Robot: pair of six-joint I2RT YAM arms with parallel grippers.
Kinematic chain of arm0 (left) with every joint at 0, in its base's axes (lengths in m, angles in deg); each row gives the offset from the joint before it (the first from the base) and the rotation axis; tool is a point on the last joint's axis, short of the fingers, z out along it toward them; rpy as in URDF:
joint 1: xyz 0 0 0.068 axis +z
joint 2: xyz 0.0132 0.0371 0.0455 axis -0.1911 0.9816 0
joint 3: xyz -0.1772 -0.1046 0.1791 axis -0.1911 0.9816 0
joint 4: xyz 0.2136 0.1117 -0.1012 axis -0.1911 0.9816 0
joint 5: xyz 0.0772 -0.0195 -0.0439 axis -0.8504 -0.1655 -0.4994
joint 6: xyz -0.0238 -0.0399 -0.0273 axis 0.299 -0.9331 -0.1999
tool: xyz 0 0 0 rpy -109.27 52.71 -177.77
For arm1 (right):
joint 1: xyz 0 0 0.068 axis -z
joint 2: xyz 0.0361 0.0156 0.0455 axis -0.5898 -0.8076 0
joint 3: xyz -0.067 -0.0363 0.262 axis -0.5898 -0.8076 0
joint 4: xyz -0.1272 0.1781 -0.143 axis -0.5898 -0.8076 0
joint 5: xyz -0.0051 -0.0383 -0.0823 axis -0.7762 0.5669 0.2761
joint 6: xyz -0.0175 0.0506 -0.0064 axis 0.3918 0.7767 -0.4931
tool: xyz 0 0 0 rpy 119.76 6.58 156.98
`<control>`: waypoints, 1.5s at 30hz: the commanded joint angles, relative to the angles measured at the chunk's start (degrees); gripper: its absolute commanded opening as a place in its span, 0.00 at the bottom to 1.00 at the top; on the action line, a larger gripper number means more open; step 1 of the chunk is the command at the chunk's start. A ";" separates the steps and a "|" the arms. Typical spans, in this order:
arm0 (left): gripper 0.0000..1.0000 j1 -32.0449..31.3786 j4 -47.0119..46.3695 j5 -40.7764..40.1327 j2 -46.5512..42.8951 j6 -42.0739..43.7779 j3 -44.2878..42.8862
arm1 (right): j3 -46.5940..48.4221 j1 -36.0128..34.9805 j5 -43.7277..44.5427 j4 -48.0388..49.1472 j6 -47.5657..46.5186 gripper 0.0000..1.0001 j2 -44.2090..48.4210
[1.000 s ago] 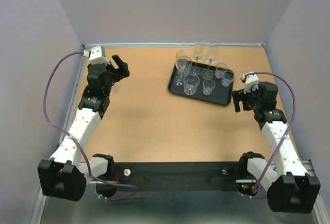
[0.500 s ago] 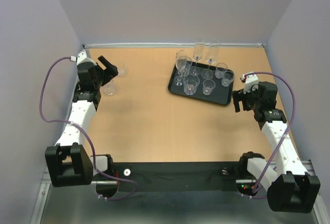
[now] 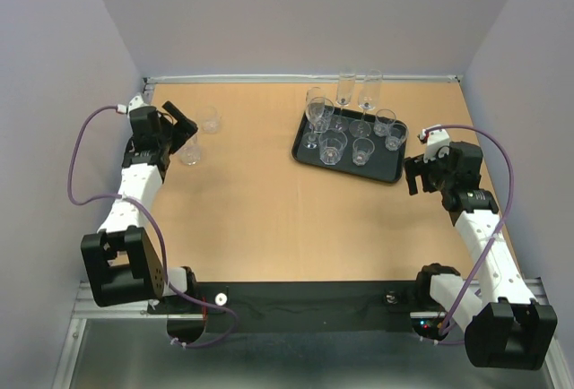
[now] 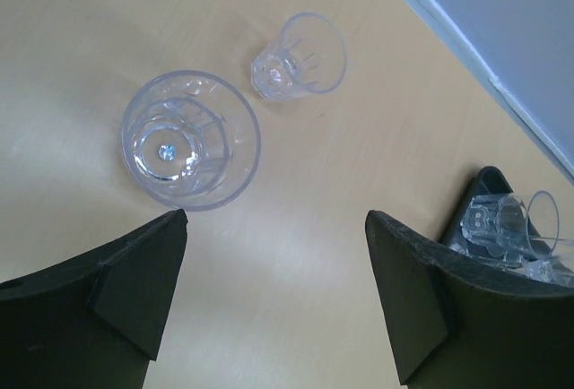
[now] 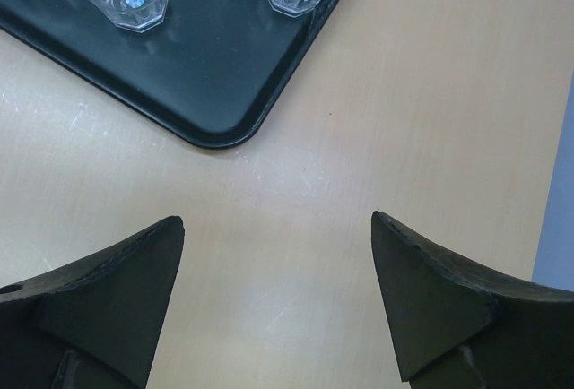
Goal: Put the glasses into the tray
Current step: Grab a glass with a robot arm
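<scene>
Since a second ago my left arm has swung back toward the left edge; the right arm has not moved. The left gripper is wide open and holds nothing. It hangs over the table, near a wide tumbler and a smaller glass just beside it. The right gripper is also wide open and empty, near a corner of the tray. The other glasses stand grouped on the tray.
</scene>
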 commanded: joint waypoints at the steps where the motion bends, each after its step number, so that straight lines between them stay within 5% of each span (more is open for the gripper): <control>1: 0.91 0.51 3.06 -0.57 1.74 -1.06 -4.27 | -0.02 0.43 0.55 1.67 -0.65 0.90 0.15; 10: 0.85 1.04 12.02 -8.92 7.28 -4.39 -9.28 | -0.02 0.43 0.82 1.67 -0.74 0.90 0.50; 23: 0.74 1.92 12.56 -9.45 13.34 -6.16 -10.86 | -0.10 0.43 1.17 1.67 -0.74 0.90 0.77; 29: 0.61 2.35 12.56 -8.22 16.51 -6.25 -11.83 | -0.10 0.43 1.34 1.67 -0.65 0.90 0.85; 41: 0.01 2.44 11.94 -2.87 17.74 -3.09 -11.74 | -0.10 0.43 1.43 1.67 -0.83 0.90 1.20; 45: 0.00 2.44 11.95 -0.67 17.04 -0.98 -11.31 | -0.10 0.43 1.43 1.67 -0.74 0.90 1.29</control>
